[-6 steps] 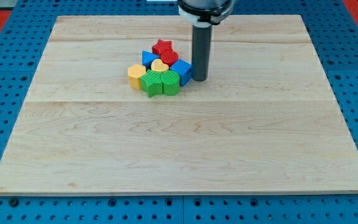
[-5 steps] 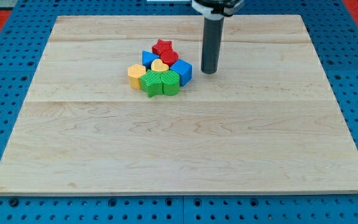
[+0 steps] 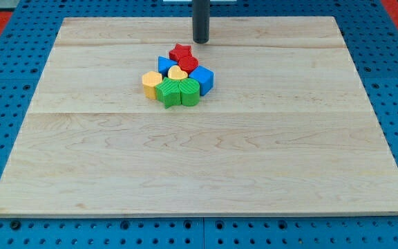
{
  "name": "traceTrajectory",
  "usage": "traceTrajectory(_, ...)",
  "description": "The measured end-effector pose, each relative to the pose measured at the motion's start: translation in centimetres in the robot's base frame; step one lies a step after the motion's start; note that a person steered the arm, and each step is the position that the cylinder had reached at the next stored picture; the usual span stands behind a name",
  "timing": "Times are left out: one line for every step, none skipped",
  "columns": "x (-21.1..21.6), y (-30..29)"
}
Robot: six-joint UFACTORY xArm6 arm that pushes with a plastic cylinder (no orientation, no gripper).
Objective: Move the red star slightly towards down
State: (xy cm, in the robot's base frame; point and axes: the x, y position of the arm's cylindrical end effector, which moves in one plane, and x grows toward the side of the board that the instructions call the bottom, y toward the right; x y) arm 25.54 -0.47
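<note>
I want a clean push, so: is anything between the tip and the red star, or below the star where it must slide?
Nothing lies between my tip and the red star. Below the star, though, a second red block and the yellow heart sit packed against it, blocking the downward path.

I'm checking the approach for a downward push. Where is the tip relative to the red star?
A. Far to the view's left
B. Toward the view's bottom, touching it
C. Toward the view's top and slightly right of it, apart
C: my tip stands above and slightly right of the red star, with bare board between them.
</note>
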Motion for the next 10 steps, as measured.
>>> traceTrajectory(0.8, -1.2)
traceTrajectory(1.1, -1.4)
traceTrajectory(1.1, -1.4)
traceTrajectory(1.1, -2.4)
traceTrajectory(1.4, -4.5)
traceTrajectory(2.0, -4.3)
traceTrajectory(2.4, -4.3)
traceTrajectory(3.7, -4.3)
traceTrajectory(4.6, -4.3)
traceTrajectory(4.6, -4.3)
